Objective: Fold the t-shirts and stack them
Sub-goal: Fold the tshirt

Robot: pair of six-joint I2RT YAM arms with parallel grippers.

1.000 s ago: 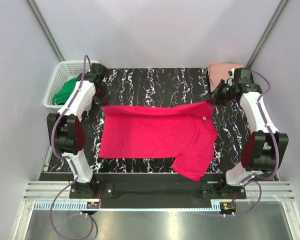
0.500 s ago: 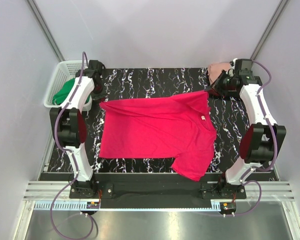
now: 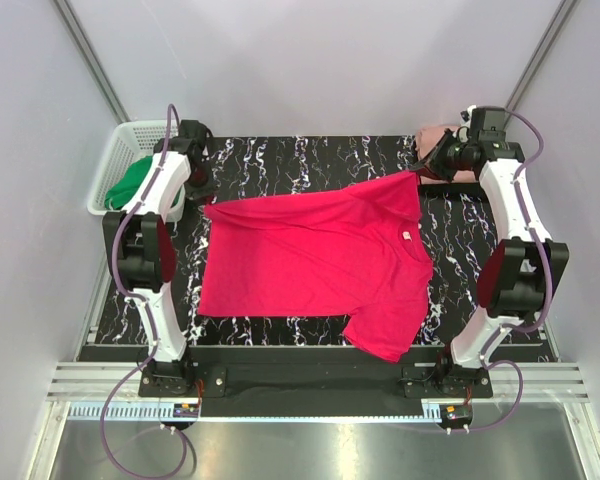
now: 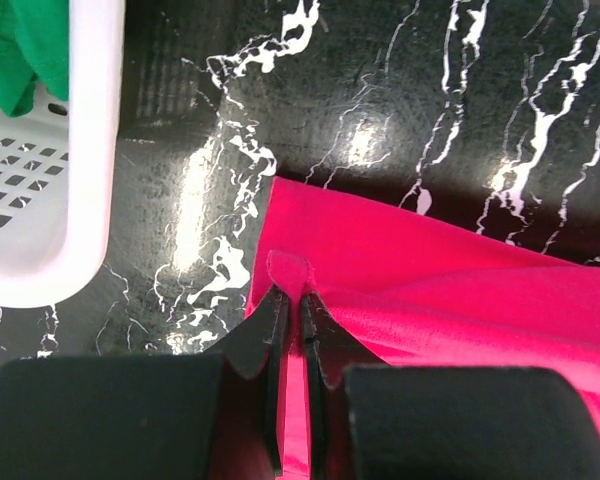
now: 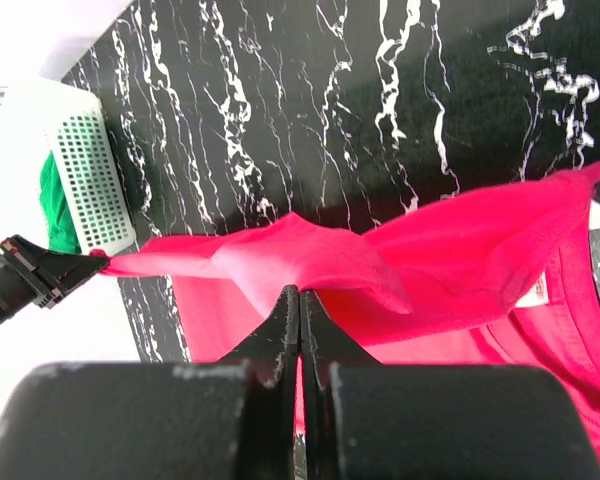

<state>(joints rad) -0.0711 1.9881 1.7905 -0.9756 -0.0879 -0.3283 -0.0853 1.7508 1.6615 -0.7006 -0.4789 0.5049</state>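
A bright crimson-pink t-shirt [image 3: 310, 260] lies spread across the black marbled table [image 3: 310, 160], its far edge lifted off the surface and stretched between both grippers. My left gripper [image 3: 204, 197] is shut on the far left corner; in the left wrist view a small fold of crimson cloth [image 4: 380, 270] sits pinched at the left gripper [image 4: 290, 292]. My right gripper [image 3: 423, 172] is shut on the far right shoulder, with the crimson cloth [image 5: 430, 260] clamped in the right gripper [image 5: 300, 292]. A folded pale salmon-pink t-shirt [image 3: 438, 134] rests at the back right corner, partly hidden by the right arm.
A white plastic basket [image 3: 120, 150] holding green cloth [image 3: 130, 182] stands off the table's back left corner, close to the left gripper; the basket [image 4: 80, 150] shows in the left wrist view too. A white neck label [image 3: 408, 236] shows on the shirt. Grey walls enclose the table.
My right gripper has moved toward the far side and upward, drawing the shirt's far edge taut and higher. The right shoulder of the shirt has risen toward the salmon-pink shirt.
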